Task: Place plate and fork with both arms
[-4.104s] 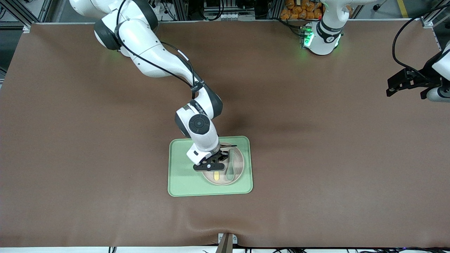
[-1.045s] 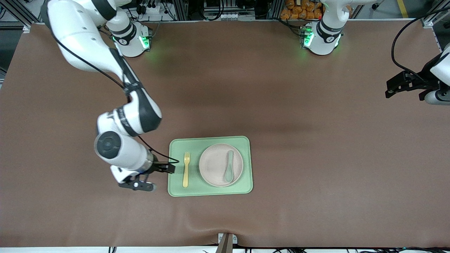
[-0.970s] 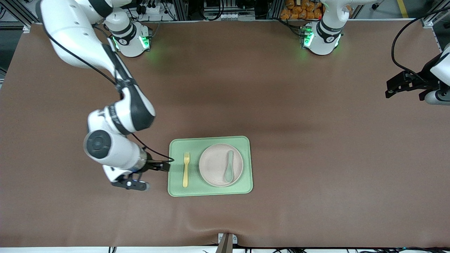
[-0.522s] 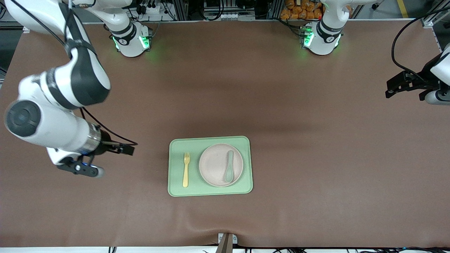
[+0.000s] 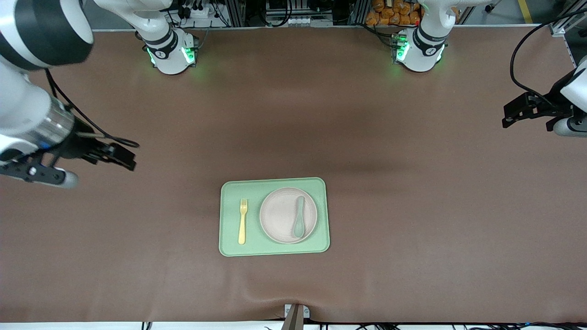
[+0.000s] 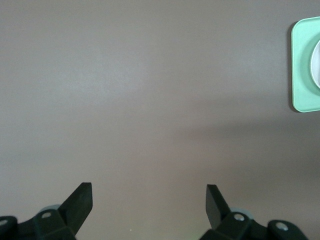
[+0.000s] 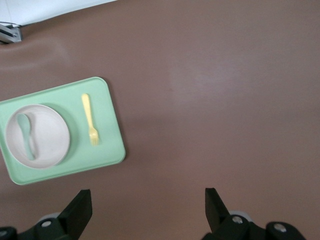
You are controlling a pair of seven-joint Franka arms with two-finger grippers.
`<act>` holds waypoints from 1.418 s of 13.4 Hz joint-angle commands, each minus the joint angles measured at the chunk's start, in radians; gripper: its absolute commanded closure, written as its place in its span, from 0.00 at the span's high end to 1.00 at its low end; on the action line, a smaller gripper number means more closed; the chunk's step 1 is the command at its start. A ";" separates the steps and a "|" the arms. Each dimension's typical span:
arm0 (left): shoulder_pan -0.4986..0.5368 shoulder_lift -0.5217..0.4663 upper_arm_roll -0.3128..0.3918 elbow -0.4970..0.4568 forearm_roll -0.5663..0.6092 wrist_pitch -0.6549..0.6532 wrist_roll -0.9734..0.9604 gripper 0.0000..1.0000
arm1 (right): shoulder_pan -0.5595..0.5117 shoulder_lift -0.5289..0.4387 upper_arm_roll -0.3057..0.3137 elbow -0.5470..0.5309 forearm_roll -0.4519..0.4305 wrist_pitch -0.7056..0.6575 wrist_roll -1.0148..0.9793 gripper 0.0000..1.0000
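Note:
The off-white plate (image 5: 279,215) lies on the light-green tray (image 5: 229,245) in the middle of the table. A grey-green spoon (image 5: 299,217) rests on the plate. The pale-yellow fork (image 5: 242,221) lies on the tray beside the plate, toward the right arm's end. The right wrist view shows the plate (image 7: 47,137), fork (image 7: 90,120) and tray (image 7: 107,150). My right gripper (image 5: 120,156) (image 7: 147,205) is open and empty, high over bare table at the right arm's end. My left gripper (image 5: 517,112) (image 6: 148,200) is open and empty, waiting at the left arm's end.
The brown mat (image 5: 390,206) covers the whole table. The two green-lit arm bases (image 5: 169,52) (image 5: 417,50) stand along the edge farthest from the front camera. A corner of the tray (image 6: 302,65) shows in the left wrist view.
The right arm has drawn away from the tray toward its own end of the table and risen. The fork it held over the plate now lies on the tray. The left arm has not moved.

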 commanded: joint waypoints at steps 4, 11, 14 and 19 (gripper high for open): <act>0.003 -0.004 -0.002 0.004 -0.005 0.004 0.022 1.00 | -0.017 -0.249 -0.048 -0.269 0.025 0.019 -0.099 1.00; 0.006 -0.012 -0.002 0.004 -0.005 0.004 0.023 1.00 | -0.029 -0.197 -0.080 -0.197 0.025 0.014 -0.200 1.00; 0.006 -0.014 -0.001 0.004 -0.003 0.004 0.023 1.00 | -0.028 -0.188 -0.135 -0.180 0.025 -0.007 -0.312 1.00; 0.006 -0.014 -0.002 0.004 -0.005 0.004 0.022 1.00 | -0.026 -0.188 -0.151 -0.158 0.025 -0.036 -0.316 1.00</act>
